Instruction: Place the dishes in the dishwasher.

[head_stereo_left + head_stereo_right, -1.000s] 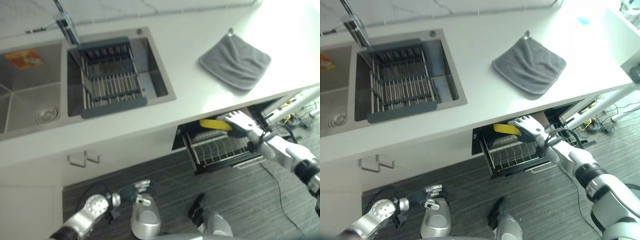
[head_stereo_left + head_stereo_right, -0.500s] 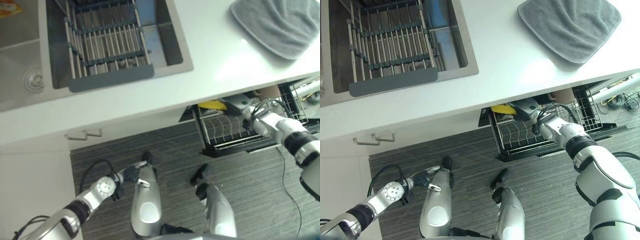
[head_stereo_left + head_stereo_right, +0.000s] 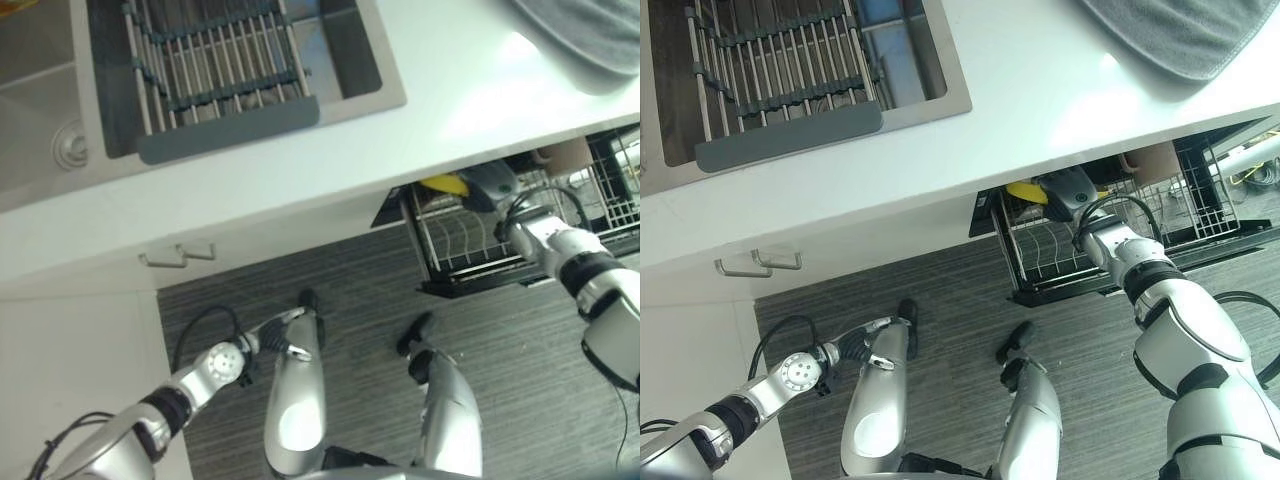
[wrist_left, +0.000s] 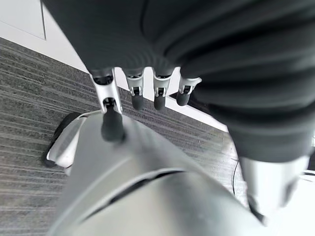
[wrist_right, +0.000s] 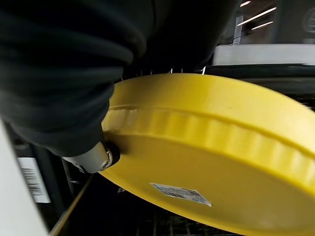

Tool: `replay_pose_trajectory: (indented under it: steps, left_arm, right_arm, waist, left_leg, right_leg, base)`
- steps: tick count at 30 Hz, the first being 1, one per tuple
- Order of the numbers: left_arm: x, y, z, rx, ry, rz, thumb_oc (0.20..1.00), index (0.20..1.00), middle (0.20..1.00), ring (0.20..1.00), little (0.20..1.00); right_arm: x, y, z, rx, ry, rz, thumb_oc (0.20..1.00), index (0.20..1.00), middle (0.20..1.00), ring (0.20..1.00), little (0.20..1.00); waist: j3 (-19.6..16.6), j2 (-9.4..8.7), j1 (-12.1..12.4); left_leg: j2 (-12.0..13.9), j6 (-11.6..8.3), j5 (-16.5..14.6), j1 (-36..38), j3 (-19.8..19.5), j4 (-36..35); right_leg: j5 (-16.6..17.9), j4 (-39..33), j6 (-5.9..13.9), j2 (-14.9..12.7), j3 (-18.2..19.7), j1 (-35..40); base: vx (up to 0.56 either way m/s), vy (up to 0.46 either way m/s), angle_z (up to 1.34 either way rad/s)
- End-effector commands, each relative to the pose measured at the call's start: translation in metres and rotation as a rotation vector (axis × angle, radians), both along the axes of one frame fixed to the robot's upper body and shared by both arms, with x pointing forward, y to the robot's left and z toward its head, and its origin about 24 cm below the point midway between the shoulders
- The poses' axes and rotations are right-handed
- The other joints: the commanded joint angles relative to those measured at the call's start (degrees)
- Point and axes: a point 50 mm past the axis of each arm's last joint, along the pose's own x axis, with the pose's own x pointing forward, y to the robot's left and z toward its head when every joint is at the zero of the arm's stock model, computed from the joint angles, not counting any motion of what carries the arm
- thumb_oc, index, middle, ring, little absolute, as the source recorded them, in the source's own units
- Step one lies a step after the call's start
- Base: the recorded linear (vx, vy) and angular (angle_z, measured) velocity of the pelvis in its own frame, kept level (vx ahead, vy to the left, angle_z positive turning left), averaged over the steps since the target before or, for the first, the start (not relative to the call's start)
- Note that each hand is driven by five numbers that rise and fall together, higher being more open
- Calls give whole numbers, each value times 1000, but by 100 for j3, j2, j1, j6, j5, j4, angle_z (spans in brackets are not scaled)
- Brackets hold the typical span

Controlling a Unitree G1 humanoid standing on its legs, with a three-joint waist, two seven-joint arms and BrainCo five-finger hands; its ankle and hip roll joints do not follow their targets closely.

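Observation:
A yellow plate with a ribbed rim is held in my right hand, whose thumb presses against its underside. Hand and plate sit at the back of the pulled-out dishwasher rack, just under the counter's edge, which hides part of both. The plate hangs tilted above the rack's wire tines. My left hand hangs low beside the leg with relaxed fingers, open and holding nothing.
The white counter overhangs the rack. A sink with a wire drying rack lies at the back left, and a grey cloth at the back right. A brown cup stands in the rack's right part. A cabinet handle juts out.
The camera has tipped down and nearer. My right hand has carried the yellow plate further back under the counter's edge, over the rack. The left hand stays by the leg.

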Motion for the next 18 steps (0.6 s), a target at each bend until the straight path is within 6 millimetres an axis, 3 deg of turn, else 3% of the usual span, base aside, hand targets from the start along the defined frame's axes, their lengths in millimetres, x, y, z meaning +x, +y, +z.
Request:
replay_pose_trajectory:
  steps: [1,2,10,18]
  left_arm:
    - [-9,-26,-7,-20,2,-104,1000,1000,1000,1000,1000]
    - [-5,-30,-4,-25,-17,-105,1000,1000,1000,1000,1000]
    - [2,-38,4,-59,-58,-90,1000,1000,1000,1000,1000]
    - [8,-55,14,-111,-110,-118,1000,1000,1000,1000,1000]
  right_arm:
    - [5,-17,58,69,-240,-92,200,200,200,200,200]
    - [3,-25,56,82,-257,-127,200,200,200,200,200]
    - [4,-29,67,93,-313,-164,200,200,200,200,200]
    - [6,-17,89,15,-465,-184,200,200,200,200,200]
  waist:
    - [9,142,108]
    - [9,169,61]
    - [9,292,-10]
    - [9,438,-43]
  left_leg:
    - [-487,144,114,-77,-327,-296]
    - [-481,164,96,-172,-293,-246]
    - [-496,187,120,-371,-247,-230]
    - [-572,209,164,-652,-238,-242]
  right_leg:
    - [-1663,1822,220,406,93,181]
    - [-1676,1903,226,376,110,50]
    - [-1680,2009,213,355,166,-231]
    - [-1663,2087,196,361,204,-582]
  base:
    - [-98,34,-2]
    - [-87,30,-1]
    - [-48,28,-3]
    - [-31,27,-1]
